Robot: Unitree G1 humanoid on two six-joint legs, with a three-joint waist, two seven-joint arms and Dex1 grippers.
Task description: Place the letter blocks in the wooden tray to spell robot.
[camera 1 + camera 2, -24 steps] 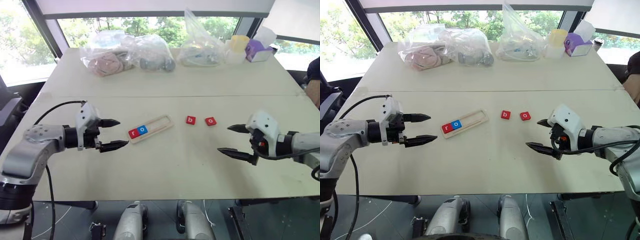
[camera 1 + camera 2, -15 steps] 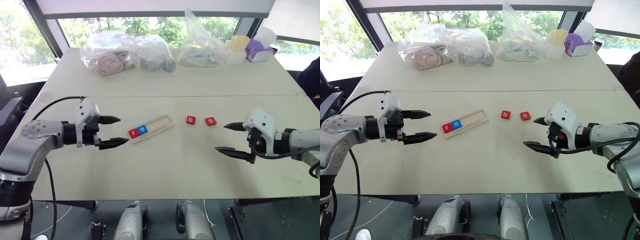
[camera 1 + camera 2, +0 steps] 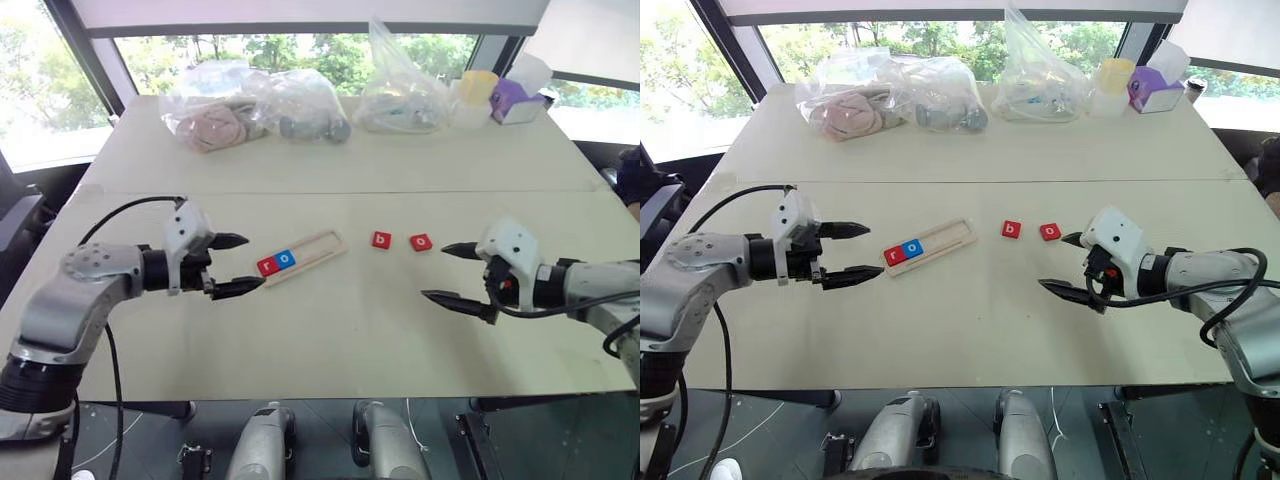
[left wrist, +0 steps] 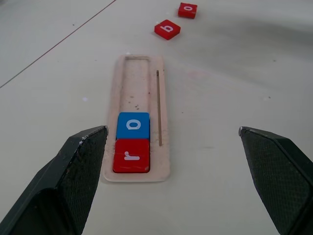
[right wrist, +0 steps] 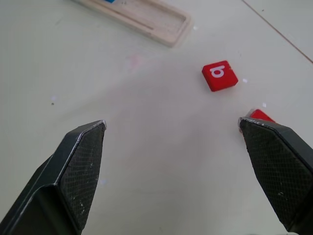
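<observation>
The wooden tray [image 3: 322, 246] lies slanted on the table, left of the middle. At its near-left end it holds a red "r" block [image 3: 267, 266] and a blue "o" block [image 3: 286, 259]; the other slots are bare. A red "b" block [image 3: 382, 240] and a red "o" block [image 3: 421, 242] lie loose on the table to the tray's right. My left gripper [image 3: 250, 262] hovers open just left of the tray's filled end. My right gripper [image 3: 435, 271] is open and empty, a little right of the red "o" block [image 5: 259, 115], whose edge peeks out beside one finger.
Clear plastic bags [image 3: 250, 105] with assorted items, a yellow cup [image 3: 478, 85] and a purple box [image 3: 515, 100] line the table's far edge. A seam crosses the table behind the tray. A person's arm [image 3: 630, 170] shows at the right edge.
Both open grippers have crept inward: the left toward the tray's filled end, the right toward the loose red blocks. The blocks and tray have not moved.
</observation>
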